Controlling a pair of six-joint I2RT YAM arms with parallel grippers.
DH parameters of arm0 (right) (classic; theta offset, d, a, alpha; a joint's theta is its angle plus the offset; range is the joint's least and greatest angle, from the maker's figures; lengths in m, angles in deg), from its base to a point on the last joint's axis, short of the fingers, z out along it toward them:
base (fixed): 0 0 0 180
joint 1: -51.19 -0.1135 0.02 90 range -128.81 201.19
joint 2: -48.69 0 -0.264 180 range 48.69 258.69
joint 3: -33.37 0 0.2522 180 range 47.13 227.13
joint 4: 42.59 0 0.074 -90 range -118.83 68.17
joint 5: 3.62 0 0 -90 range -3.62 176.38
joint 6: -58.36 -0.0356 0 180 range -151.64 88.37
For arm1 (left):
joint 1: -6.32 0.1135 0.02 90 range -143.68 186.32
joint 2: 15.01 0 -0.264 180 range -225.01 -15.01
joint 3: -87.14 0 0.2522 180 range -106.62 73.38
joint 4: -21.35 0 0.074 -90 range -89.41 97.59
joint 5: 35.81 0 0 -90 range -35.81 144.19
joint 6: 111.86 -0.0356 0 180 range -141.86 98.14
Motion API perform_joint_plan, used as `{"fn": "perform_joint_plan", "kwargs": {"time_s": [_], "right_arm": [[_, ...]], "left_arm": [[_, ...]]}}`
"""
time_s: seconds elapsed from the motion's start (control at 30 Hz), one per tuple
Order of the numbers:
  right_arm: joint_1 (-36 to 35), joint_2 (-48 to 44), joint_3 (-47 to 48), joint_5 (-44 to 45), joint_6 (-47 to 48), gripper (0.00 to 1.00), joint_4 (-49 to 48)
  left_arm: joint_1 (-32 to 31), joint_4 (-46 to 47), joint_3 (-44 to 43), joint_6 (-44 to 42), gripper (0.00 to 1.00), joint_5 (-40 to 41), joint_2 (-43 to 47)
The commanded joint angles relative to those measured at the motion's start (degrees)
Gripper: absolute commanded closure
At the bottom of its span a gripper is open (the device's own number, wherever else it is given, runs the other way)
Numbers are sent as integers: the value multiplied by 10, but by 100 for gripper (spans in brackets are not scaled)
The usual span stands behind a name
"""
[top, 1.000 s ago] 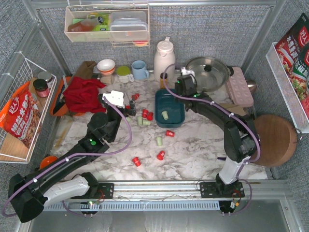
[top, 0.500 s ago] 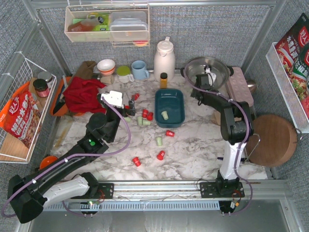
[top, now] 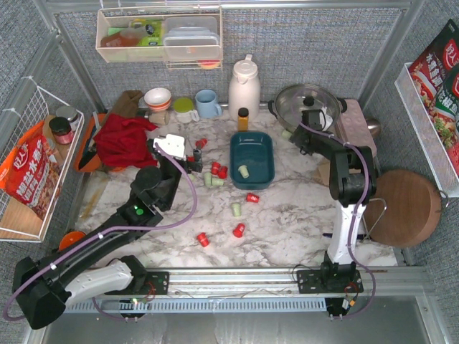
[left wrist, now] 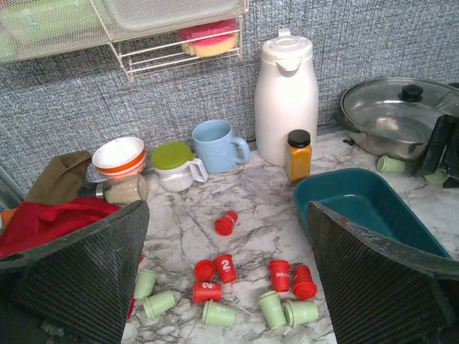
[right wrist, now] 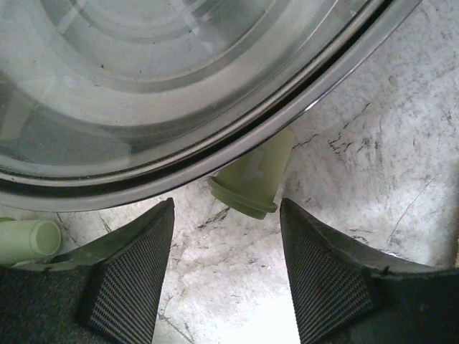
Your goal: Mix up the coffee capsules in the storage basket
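The teal storage basket (top: pixel 252 136) stands mid-table and holds one green capsule (top: pixel 244 170). Red and green coffee capsules (top: pixel 217 174) lie scattered left of it and in front of it. My left gripper (top: pixel 193 159) is open and empty, its fingers (left wrist: pixel 72 272) wide apart over a cluster of capsules (left wrist: pixel 215 276) on the marble. My right gripper (top: pixel 300 136) is open and empty at the pan's front rim. A green capsule (right wrist: pixel 254 179) lies just ahead of its fingertips, partly under the rim. Another green capsule (right wrist: pixel 25 240) lies to its left.
A steel pan with a glass lid (top: pixel 308 104) sits back right, beside a pink block (top: pixel 355 129). A white thermos (top: pixel 244 82), a spice bottle (top: pixel 243 118), a blue mug (top: pixel 207 104) and bowls (top: pixel 158 98) line the back. A red cloth (top: pixel 125 140) lies left and a round wooden board (top: pixel 405 208) right.
My right arm has swung from behind the basket to the right, over to the pan's front rim. The left arm and the capsules have not moved.
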Motion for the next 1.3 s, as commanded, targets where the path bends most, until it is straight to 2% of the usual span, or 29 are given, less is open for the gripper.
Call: {"fn": "perform_joint_plan", "kwargs": {"time_s": [0.0,0.1,0.3,0.87,1.27], "right_arm": [[1,5,7,12,-30,33,7],[2,11,10,13,-34,27,2],[7,12,14,48,-74,28,27],[20,15,18,71,-130,51,61],[16,-49,-22,83,-78,61,45]], "left_arm": [[0,12,-3,-1,1,-4,-3],[0,12,-3,-1,1,-4,-4],[0,8,-6,0,1,-4,-4],[0,6,-7,1,1,-5,4],[0,4,-8,3,1,-7,3]]}}
